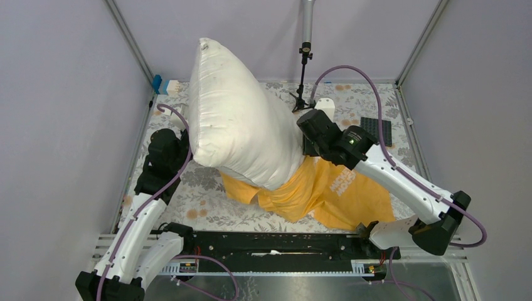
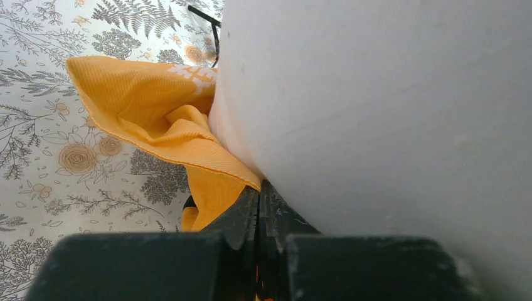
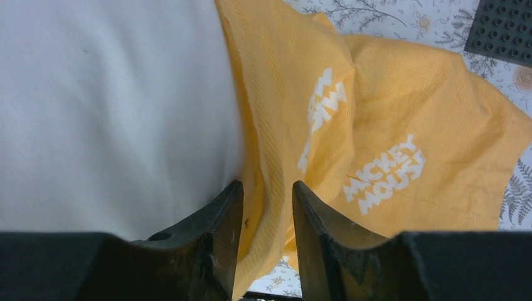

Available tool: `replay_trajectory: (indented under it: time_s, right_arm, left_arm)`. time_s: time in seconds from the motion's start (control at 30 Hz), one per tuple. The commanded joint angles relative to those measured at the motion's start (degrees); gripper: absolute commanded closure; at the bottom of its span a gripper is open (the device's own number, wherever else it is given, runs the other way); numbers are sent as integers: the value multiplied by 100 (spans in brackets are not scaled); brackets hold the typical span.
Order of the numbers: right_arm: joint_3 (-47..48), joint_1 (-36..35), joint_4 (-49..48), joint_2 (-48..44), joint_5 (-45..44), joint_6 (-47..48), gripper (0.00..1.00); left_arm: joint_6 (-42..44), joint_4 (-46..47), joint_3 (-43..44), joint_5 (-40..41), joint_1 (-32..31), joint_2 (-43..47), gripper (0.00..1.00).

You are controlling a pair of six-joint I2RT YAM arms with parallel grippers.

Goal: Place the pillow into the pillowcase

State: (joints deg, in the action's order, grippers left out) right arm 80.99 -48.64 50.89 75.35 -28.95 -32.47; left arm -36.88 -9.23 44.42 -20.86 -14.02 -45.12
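The white pillow (image 1: pixel 238 119) stands tilted on end in mid-table, with its lower end at the mouth of the orange-yellow pillowcase (image 1: pixel 332 191). The pillowcase lies crumpled toward the right. In the left wrist view my left gripper (image 2: pixel 258 185) is shut, an orange edge of the pillowcase (image 2: pixel 157 113) is pinched at its tips, and the pillow (image 2: pixel 376 113) presses against its right side. My right gripper (image 3: pixel 266 185) has its jaws apart around a folded hem of the pillowcase (image 3: pixel 376 125). The pillow (image 3: pixel 113 106) is against its left finger.
A floral cloth (image 1: pixel 188 200) covers the table. A black studded plate (image 1: pixel 375 130) lies at the back right, beside a small stand (image 1: pixel 304 75). A blue-white object (image 1: pixel 160 84) sits in the back left corner. Frame posts and grey walls close in the sides.
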Motion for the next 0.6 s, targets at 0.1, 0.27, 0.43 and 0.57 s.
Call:
replay_trajectory:
  time_s: [0.1,0.27,0.43,0.57]
  right_arm:
    - [477,-40,-223,451,-86,189,58]
    - [342,-31,-142,435,-457,164,60]
    - [183,103,-254,390,-568,202,69]
    - [112,391,-677,477,-117,427,77]
  left_arm:
    - [-3,410,263,-377,-39,-14,100]
    - [18,399,359,-396,-38,-57,100]
    - [78,329,482,-387,-39,-92,100]
    - [84,312,510,-385,-39,-102,100]
